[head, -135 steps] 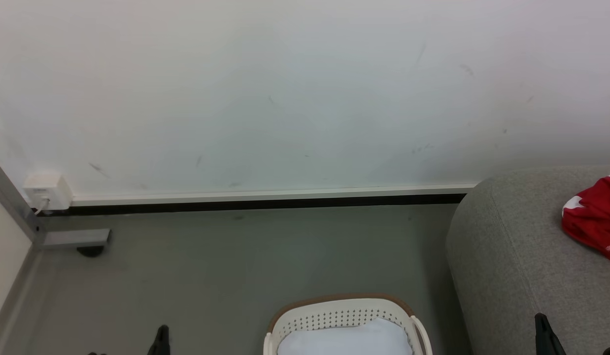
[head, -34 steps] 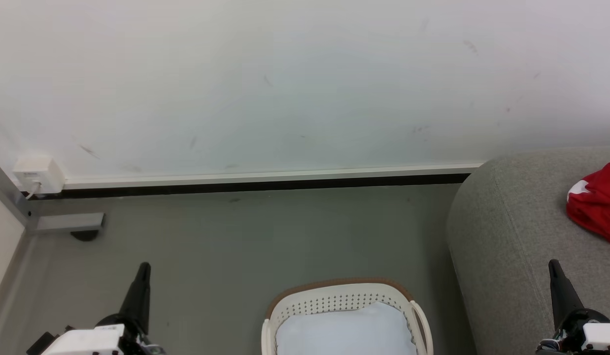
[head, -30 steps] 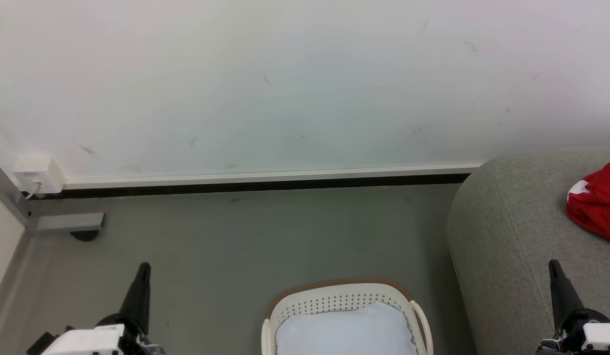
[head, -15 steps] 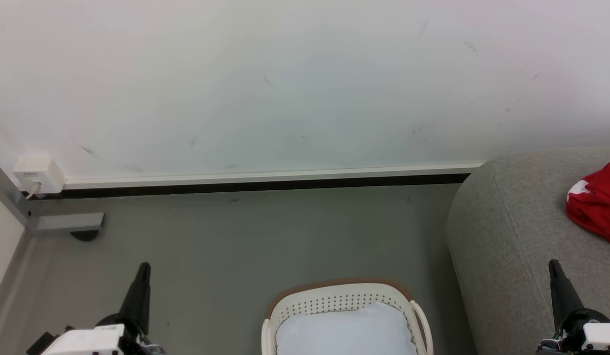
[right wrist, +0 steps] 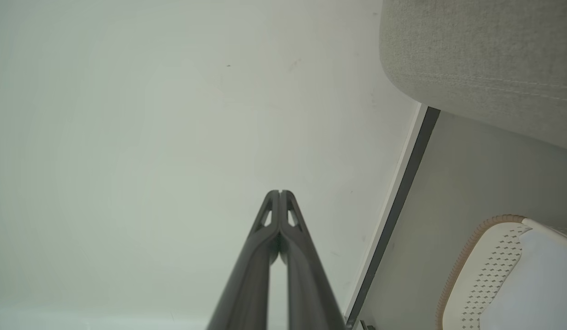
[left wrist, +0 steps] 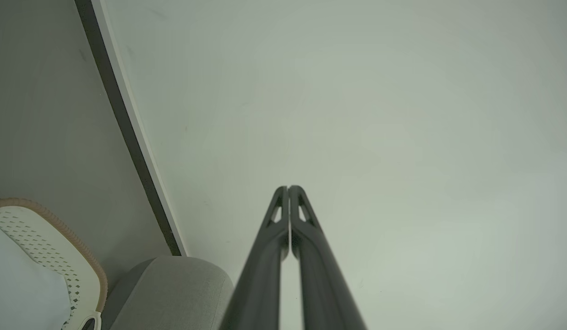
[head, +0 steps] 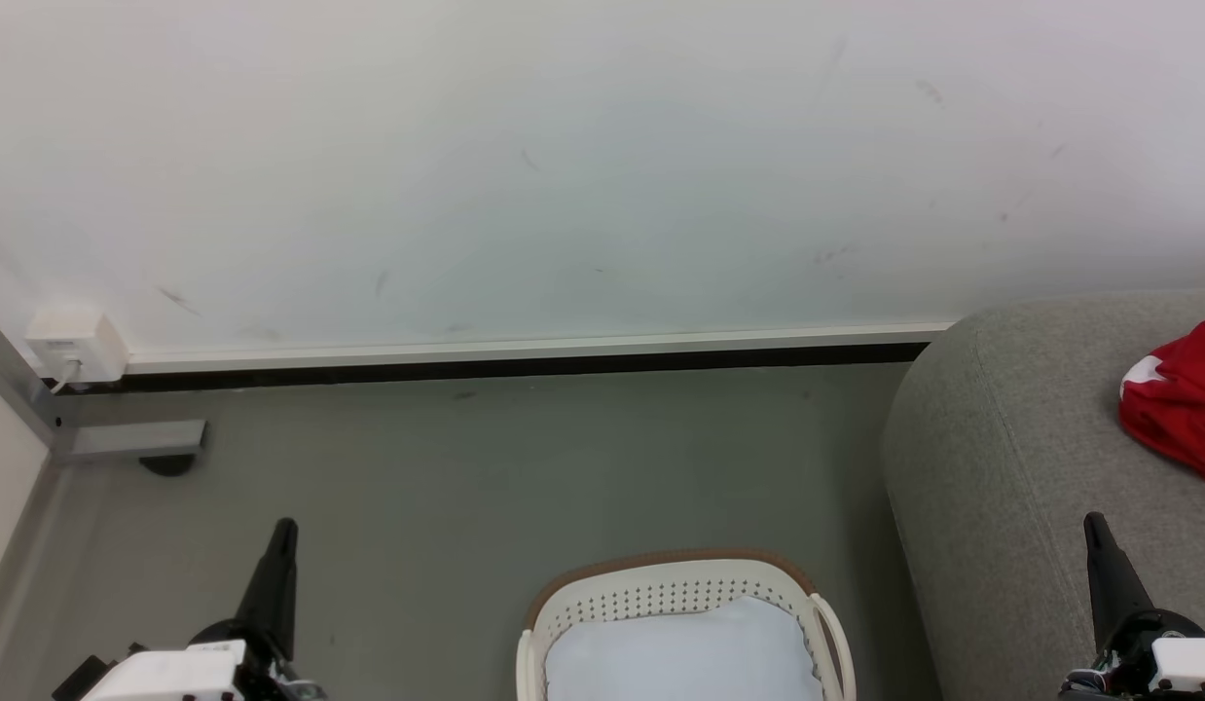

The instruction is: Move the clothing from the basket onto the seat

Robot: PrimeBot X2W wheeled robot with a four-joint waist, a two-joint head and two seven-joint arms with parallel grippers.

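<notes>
Both claws had climbed well up into the head view since the earliest frame, and the camera itself had tipped a little, sliding the whole scene up the picture. Over the final second nothing stirred.

At far left, the left claw point(head: 282, 535) stood above the grey floor point(head: 486, 467), its two dark fingers pressed together and holding nothing. At centre, the basket point(head: 661, 602) sat on that floor. Its far half carried a plain white pad point(head: 680, 657) and no red fabric. Its near half was cut off by the bottom edge, so what lay there could not be told.

To the right, the seat point(head: 1002, 467) stood near the basket. The clothing point(head: 1182, 419), a crumpled red garment with a white patch, lay on top of the seat at the right edge of the frame, well apart from the basket. At far right, the right claw point(head: 1094, 531) hovered over the seat's front, likewise closed tight and empty.

Judged from this layout, the transfer appeared finished or nearly so. The red garment was on the seat and both claws were free. All that seemed left was a check of the basket's hidden part.

The count stood at two claws, one basket, one white pad, one seat and one red garment. That garment was partly cropped, so whether more lay beyond it could not be told.
</notes>
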